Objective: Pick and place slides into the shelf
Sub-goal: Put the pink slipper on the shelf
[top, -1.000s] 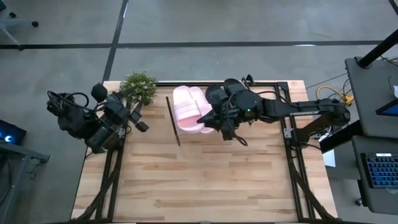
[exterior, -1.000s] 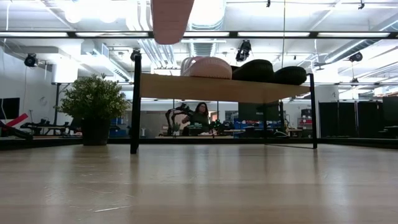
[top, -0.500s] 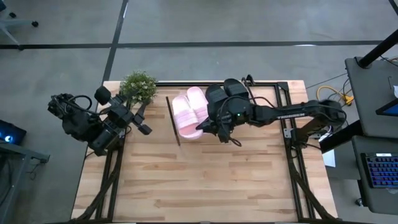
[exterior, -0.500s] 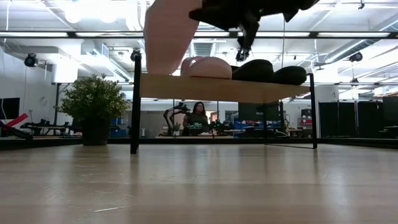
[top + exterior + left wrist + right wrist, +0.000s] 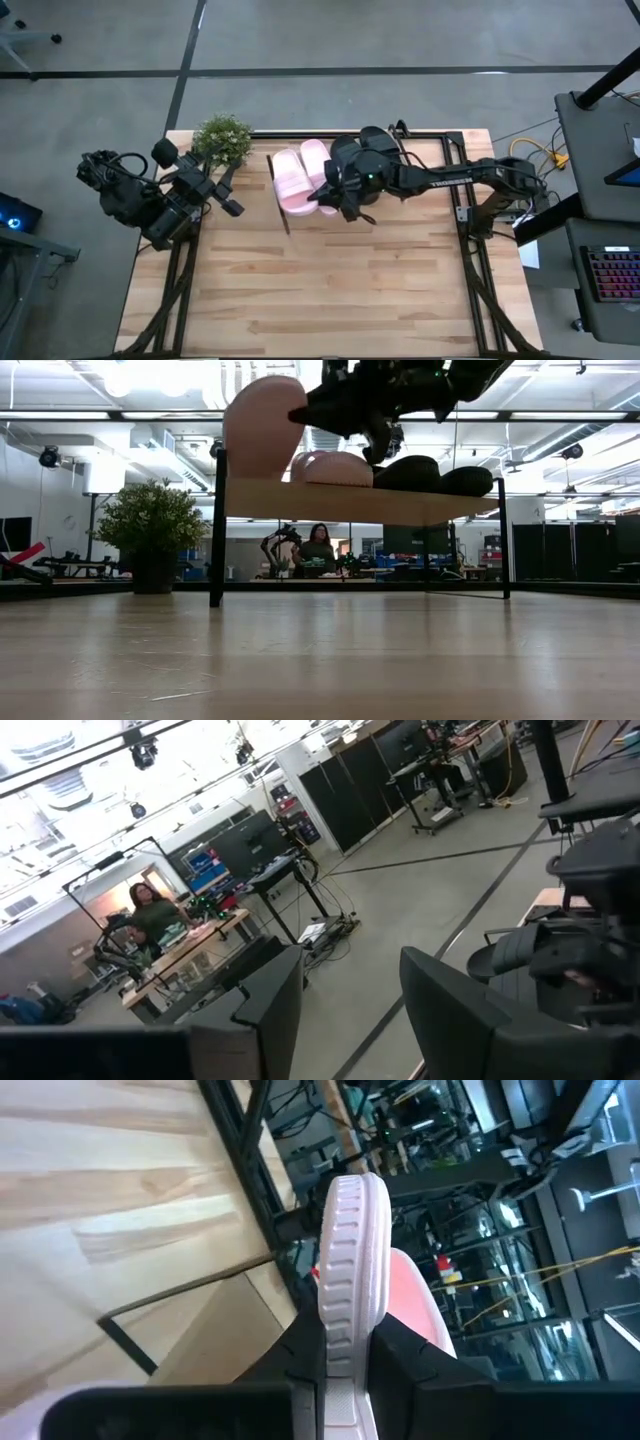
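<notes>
My right gripper [image 5: 325, 196] is over the shelf's left half, shut on one pale pink slide [image 5: 290, 183], which in the low view stands steeply on end [image 5: 262, 426] at the left end of the shelf board [image 5: 350, 501]. The other pink slide [image 5: 316, 160] and the two black slides [image 5: 347, 152] [image 5: 376, 140] lie side by side on the board, soles down. My left gripper [image 5: 226, 196] waits open at the table's left edge, beside the plant. My right gripper pinches the pink slide's sole between its two fingers [image 5: 400, 1362], across the ribbed side edge [image 5: 345, 1295]. It comes from the table's right, slanting down. The slide stands steeply tilted, its lower end [image 5: 250, 475] at the board's left end; whether it rests there I cannot tell.
A potted plant [image 5: 222, 138] stands at the far left corner, just left of the shelf's black rod frame [image 5: 278, 196]. Bare tabletop [image 5: 320, 290] stretches from the shelf to the near edge. A person sits far off in the room [image 5: 320, 547].
My right gripper has moved down and toward the table's far left, carrying the pink slide. The slide has come down from above the shelf to the board's left end, next to the other pink slide, staying steeply tilted.
</notes>
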`<state>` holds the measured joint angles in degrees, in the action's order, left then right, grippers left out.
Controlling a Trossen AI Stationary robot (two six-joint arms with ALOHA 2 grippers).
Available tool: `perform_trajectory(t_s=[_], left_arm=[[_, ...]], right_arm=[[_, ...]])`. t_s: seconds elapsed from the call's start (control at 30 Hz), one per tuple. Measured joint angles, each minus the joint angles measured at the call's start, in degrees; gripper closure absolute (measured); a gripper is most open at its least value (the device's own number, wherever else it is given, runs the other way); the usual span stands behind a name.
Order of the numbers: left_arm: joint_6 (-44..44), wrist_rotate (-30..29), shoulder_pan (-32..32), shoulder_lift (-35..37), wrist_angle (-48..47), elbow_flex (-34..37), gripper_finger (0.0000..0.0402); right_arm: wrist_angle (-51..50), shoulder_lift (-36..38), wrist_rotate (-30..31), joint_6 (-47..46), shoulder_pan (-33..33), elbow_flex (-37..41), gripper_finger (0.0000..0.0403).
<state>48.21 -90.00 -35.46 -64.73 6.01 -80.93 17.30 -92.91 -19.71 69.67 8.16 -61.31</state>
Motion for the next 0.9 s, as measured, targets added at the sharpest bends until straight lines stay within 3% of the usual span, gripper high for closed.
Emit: perform_trajectory(t_s=[0.2,0.73,0.9], left_arm=[[-0.02,0.00,0.00,-0.09,0.01,0.13,0.0248],[0.01,-0.02,0.04,0.00,0.15,0.22,0.0248],[0.03,-0.01,0.04,0.00,1.12,0.22,0.0248]], right_arm=[[-0.37,-1.03,0.18,1.12,0.16,-0.25,0.0365],[-1.72,-0.93,1.30,-7.40,0.22,0.93,0.0367],[-2.13,-0.96,1.34,-15.43,0.22,0.15,0.0331]])
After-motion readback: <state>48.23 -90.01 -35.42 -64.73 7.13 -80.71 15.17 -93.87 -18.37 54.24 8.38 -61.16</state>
